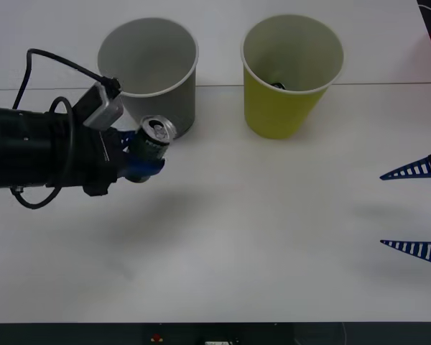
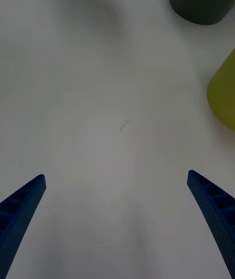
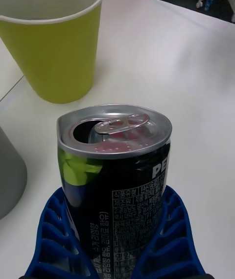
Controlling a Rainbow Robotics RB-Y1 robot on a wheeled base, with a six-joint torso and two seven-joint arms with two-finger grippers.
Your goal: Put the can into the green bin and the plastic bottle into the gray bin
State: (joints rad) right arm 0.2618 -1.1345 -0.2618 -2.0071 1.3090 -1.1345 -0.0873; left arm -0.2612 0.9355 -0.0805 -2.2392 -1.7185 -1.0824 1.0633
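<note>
The white worktop [image 1: 237, 237] carries two big cup-shaped bins side by side at the far side. The gray bin [image 1: 151, 72] stands on the left and the green bin [image 1: 291, 75] on the right, both upright, with something small and dark lying inside the green one. The left arm reaches in from the left edge; its end effector [image 1: 140, 162] is closed around the can [image 1: 151, 140], blue ribbed fingers [image 3: 169, 240] wrapping its dark printed sides. The can hangs just in front of the gray bin, silver top tilted toward the bins. The right end effector [image 1: 416, 208] waits at the right edge, fingers spread wide and holding nothing.
</note>
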